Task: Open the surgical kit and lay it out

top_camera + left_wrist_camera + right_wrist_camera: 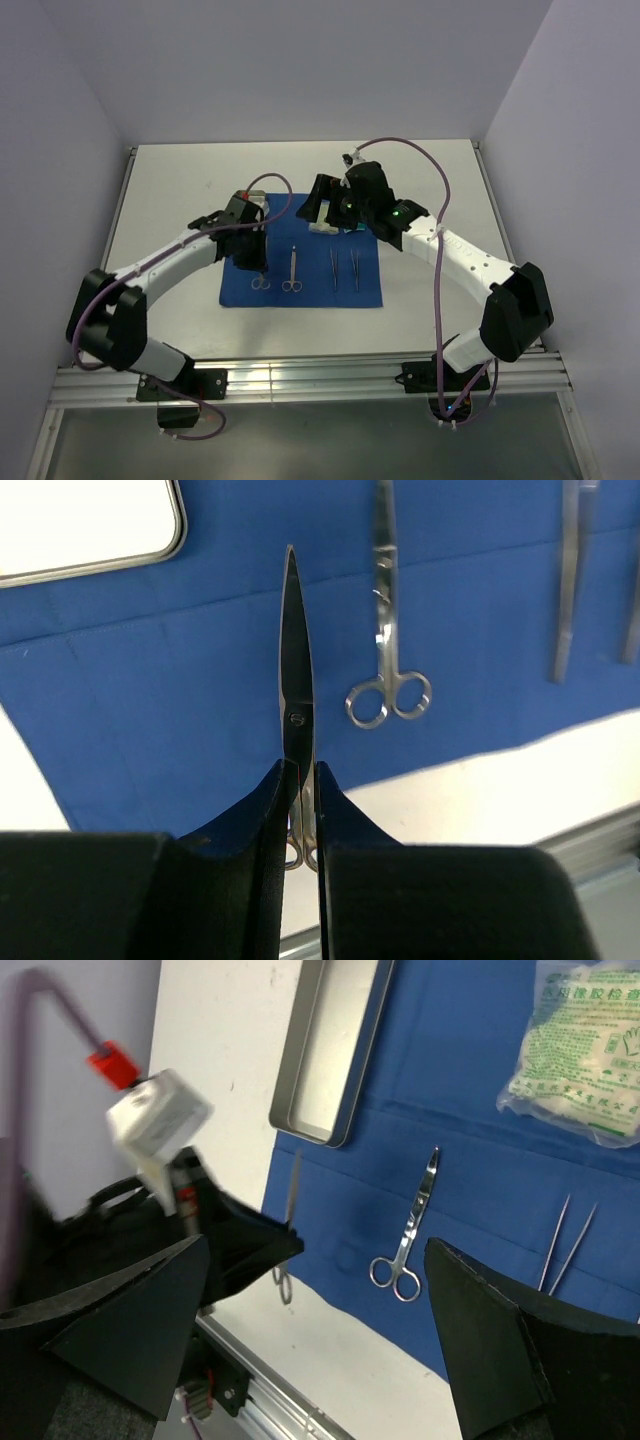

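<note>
The royal-blue cloth [310, 295] lies spread flat on the table. My left gripper [300, 772] is shut on one pair of steel scissors [293, 660], gripping the shanks low over the cloth's left part, with the rings toward the near edge. The second scissors [385, 630] lie to the right, then two tweezers [343, 268]. The steel tray [330, 1050] sits at the cloth's back left corner. A whitish-green packet [585, 1050] lies at the back. My right gripper [318, 1250] is open and empty, held above the back of the cloth [322, 212].
Bare white table [430, 180] surrounds the cloth. A metal rail [300, 375] runs along the near edge. Purple cables loop above both arms. Grey walls close in on three sides.
</note>
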Controlling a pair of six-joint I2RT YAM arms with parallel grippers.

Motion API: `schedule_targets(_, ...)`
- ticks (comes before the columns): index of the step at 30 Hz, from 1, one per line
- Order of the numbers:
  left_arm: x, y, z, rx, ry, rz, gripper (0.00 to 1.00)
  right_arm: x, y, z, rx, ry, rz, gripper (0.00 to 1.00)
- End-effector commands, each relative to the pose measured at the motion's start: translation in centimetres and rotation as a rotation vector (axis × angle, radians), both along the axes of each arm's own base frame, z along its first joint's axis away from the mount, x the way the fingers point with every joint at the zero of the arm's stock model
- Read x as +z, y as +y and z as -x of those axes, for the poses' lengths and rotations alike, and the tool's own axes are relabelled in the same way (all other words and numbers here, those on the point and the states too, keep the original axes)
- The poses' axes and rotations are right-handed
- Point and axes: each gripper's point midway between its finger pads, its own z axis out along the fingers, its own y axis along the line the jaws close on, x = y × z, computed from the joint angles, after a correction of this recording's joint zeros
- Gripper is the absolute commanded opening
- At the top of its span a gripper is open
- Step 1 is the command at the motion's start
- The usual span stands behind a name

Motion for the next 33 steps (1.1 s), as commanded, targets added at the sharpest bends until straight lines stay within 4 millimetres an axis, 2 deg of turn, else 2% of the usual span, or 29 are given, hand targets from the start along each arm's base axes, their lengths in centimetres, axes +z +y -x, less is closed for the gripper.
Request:
schedule_targets(1, 0.3, -1.1, -2.0, 0.004, -0.02, -0.031, 0.0, 0.5, -0.8, -0.3, -0.017, -0.026, 0.021, 0.96)
schedule_targets(5, -1.8, -0.9, -2.9, -0.007, 0.023, -0.108, 0.0, 0.3, -1.0, -0.3, -0.016, -0.024, 0.027, 0.95)
schedule_targets(10, -2.8, -1.2, -3.1, -0.019, 0.056, -0.138, 0.0, -0.4, -1.1, -0.3, -0.013, -0.009, 0.033, 0.95)
schedule_targets(20, -5.4, -1.1, -3.0, 0.016, 0.135, -0.182, 0.0, -0.3, -1.4, -0.4, -0.02, -0.01, 0.031, 0.96)
schedule_targets(28, -6.2, -1.3, -2.7, 0.011, 0.15, -0.19, 0.01, -0.6, -1.5, -0.5, -0.02, 0.0, 0.031, 0.95)
schedule_targets(33, -6.3, -1.2, -2.8, 0.016, 0.143, -0.215, 0.04, -0.5, -1.4, -0.7, -0.022, -0.001, 0.03, 0.95)
